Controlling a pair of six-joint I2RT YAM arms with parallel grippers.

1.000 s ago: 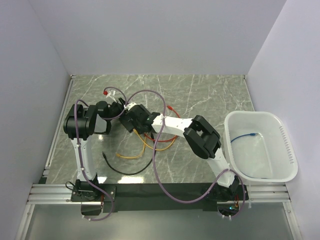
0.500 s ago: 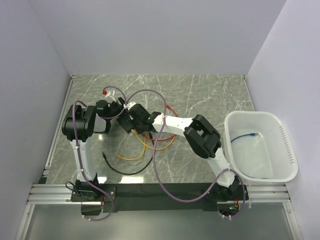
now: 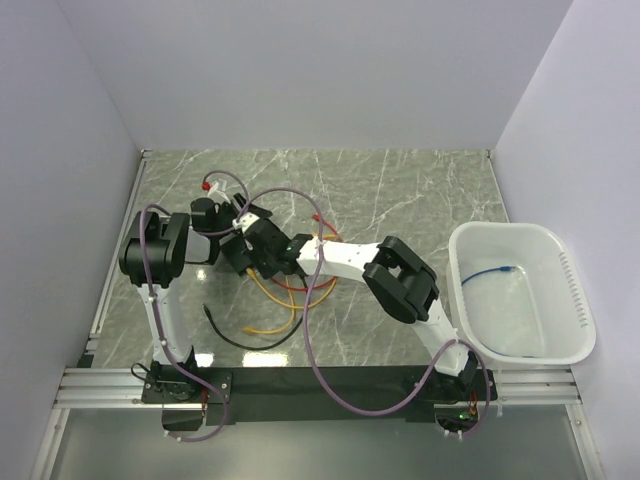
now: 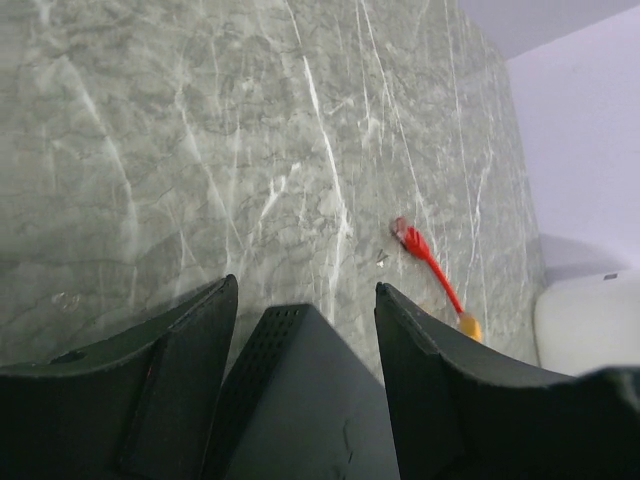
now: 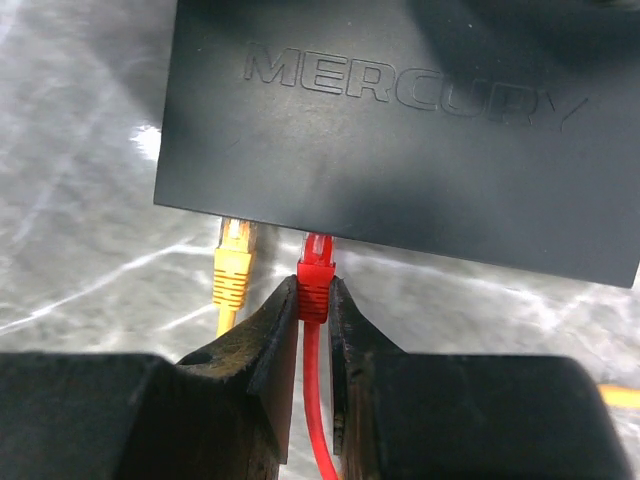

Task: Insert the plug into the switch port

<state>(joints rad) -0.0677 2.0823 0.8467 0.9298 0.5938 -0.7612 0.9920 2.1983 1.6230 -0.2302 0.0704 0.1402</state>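
Observation:
The switch (image 5: 400,130) is a flat matte-black box marked MERCURY, with sockets on its near edge. My left gripper (image 4: 305,285) has a finger on each side of the switch (image 4: 300,400) and is shut on it. A yellow plug (image 5: 232,262) sits in one socket. My right gripper (image 5: 315,290) is shut on a red plug (image 5: 316,268), whose tip is at the mouth of the socket beside it. In the top view the two grippers meet at left centre, left (image 3: 230,235) and right (image 3: 263,255), and they hide most of the switch.
A white bin (image 3: 575,300) at the right holds a blue cable (image 3: 490,272). Yellow (image 3: 272,322), red (image 3: 300,285) and black (image 3: 245,338) cables loop on the marble near my right forearm. A loose red plug (image 4: 408,236) lies beyond the switch. The red piece far left is on my left gripper's own cable.
Both grippers and the switch have shifted a little to the left. My right arm has stretched further left with the red plug held.

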